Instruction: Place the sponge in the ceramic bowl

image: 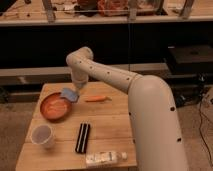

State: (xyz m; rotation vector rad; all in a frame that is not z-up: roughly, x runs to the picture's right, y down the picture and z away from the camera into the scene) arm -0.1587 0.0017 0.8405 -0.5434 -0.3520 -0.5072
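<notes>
The sponge, a small blue-grey pad, hangs at the upper right rim of the ceramic bowl, a shallow terracotta dish on the left part of the wooden table. My gripper points down from the white arm right above the sponge and is shut on it. The sponge partly overlaps the bowl's edge. Nothing else lies in the bowl.
An orange carrot lies to the right of the gripper. A black ribbed block sits at the table's middle front, a white cup at the front left, and a plastic bottle along the front edge. Dark shelving stands behind.
</notes>
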